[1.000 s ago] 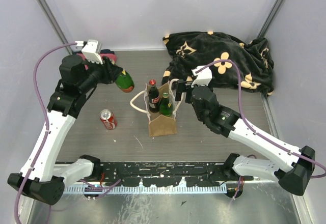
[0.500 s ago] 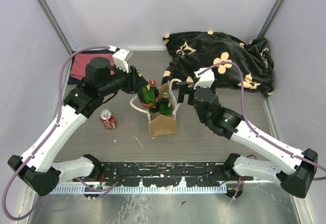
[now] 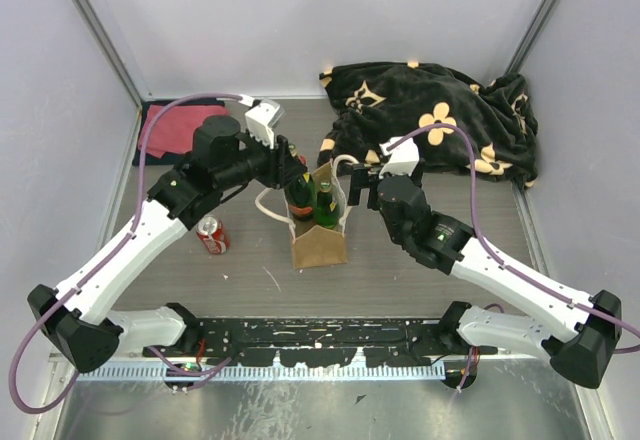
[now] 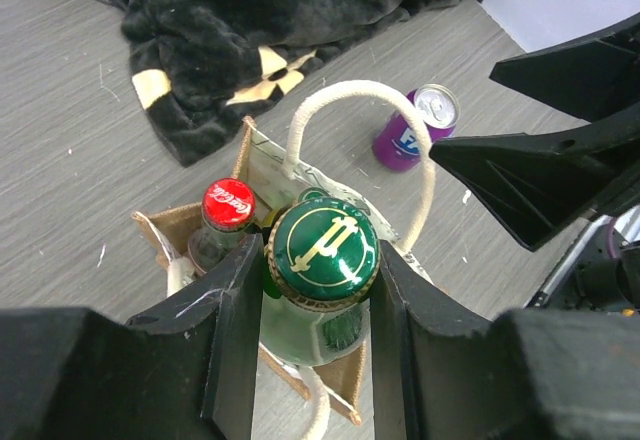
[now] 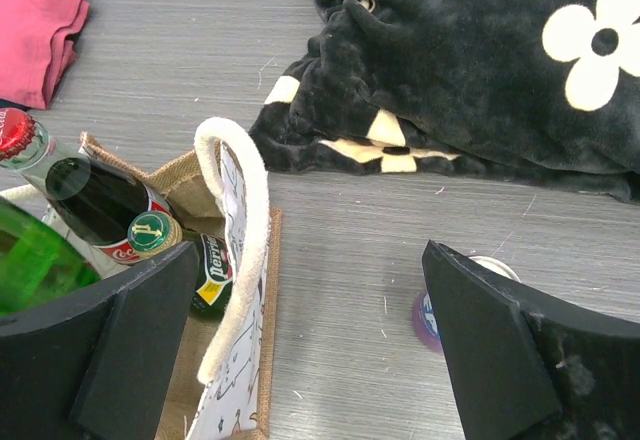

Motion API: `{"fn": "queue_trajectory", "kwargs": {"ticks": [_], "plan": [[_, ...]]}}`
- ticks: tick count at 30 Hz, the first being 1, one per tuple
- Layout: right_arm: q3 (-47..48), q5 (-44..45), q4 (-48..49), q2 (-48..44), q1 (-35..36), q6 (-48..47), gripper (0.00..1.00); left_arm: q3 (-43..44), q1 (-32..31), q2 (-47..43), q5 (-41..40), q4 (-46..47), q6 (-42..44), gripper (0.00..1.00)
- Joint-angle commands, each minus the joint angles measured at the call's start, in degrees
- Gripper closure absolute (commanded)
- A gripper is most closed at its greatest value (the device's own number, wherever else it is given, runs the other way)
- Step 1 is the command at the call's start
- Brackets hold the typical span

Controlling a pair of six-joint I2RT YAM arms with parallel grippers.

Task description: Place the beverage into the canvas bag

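One purple can point(image 4: 410, 135) shows only in wrist views; left gripper point(image 4: 318, 295) pinches the green bottle point(image 4: 322, 248) at the canvas bag point(image 3: 318, 245) mouth, right gripper point(image 5: 310, 345) spread.

The left arm point(image 3: 120, 260) rises from its base at the near-left corner, bends at a raised elbow and runs its wrist roughly level toward the centre. There the left gripper point(image 4: 315, 310) has both fingers point(image 4: 235, 330) partly closed and pressed against opposite sides of the green bottle point(image 4: 322, 245). The right arm point(image 3: 500, 270) extends low from the near-right corner, up and leftward, with its wrist angled toward the centre, and the right gripper point(image 5: 310, 255) has its jaws fully spread and holds nothing.
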Motion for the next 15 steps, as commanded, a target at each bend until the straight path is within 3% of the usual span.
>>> {"fn": "queue_trajectory", "kwargs": {"ticks": [1, 15], "plan": [[-0.1, 0.2, 3.2, 0.0, -0.2, 1.4, 0.0, -2.7, -0.2, -0.4, -1.0, 12.8, 1.6, 1.0], [0.1, -1.4, 4.5, 2.2, -0.2, 3.2, 0.0, -10.7, -0.2, 0.9, -2.7, 16.3, 3.0, 1.0]]}}
